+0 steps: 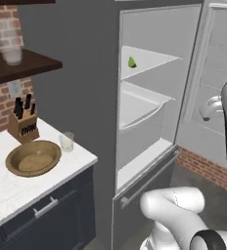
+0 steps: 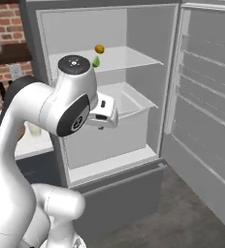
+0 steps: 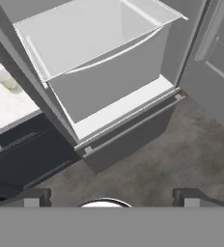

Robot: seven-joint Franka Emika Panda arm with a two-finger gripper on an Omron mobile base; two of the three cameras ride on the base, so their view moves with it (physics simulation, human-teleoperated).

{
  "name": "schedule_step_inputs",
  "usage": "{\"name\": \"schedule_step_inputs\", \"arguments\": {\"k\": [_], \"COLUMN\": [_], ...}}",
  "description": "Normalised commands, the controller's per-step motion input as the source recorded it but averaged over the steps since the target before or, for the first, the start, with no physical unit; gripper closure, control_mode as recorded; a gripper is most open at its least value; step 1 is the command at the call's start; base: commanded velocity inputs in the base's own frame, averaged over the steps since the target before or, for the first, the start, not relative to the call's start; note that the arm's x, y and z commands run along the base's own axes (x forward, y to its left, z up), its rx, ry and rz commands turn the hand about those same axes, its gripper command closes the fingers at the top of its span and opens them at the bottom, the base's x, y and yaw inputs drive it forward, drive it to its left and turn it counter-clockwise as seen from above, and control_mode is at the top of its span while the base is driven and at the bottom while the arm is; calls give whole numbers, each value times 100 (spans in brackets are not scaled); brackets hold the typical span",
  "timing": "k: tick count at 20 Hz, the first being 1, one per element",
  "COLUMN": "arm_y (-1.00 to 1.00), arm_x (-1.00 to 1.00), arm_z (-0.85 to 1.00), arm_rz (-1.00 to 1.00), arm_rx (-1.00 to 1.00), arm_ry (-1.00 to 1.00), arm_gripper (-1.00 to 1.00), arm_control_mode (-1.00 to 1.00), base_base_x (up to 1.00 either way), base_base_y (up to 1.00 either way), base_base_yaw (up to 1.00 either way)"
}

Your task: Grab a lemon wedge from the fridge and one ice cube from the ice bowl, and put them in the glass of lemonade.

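Gripper: fingers spread wide, holding nothing, aimed down at the fridge's open lower part | fridge drawer: pale, in front of the hand | lemon wedge: on the upper shelf, beside an orange fruit | glass of lemonade: on the white counter, just beside the ice bowl.

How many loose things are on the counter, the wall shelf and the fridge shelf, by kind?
Round brown wooden bowl: 1
Short clear tumbler of pale liquid: 1
Wooden knife block with dark handles: 1
Tall frosted glass: 1
Yellow-green lemon wedge: 1
Small round orange fruit: 1
Total: 6
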Motion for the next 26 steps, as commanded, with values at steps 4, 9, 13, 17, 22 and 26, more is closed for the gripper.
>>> {"name": "schedule_step_inputs", "arguments": {"k": [4, 9, 13, 17, 22, 26], "arm_y": [0, 0, 0, 0, 0, 0], "arm_x": [0, 0, 0, 0, 0, 0], "arm_z": [0, 0, 0, 0, 0, 0], "arm_rz": [0, 0, 0, 0, 0, 0], "arm_rx": [0, 0, 0, 0, 0, 0], "arm_ry": [0, 0, 0, 0, 0, 0], "arm_gripper": [-100, -100, -100, -100, -100, -100], "arm_control_mode": [100, 100, 100, 100, 100, 100], "base_base_x": [0, 11, 38, 35, 51, 62], "base_base_y": [-96, -69, -7, -9, -35, -48], "base_base_yaw": [49, 56, 36, 26, 24, 19]}}
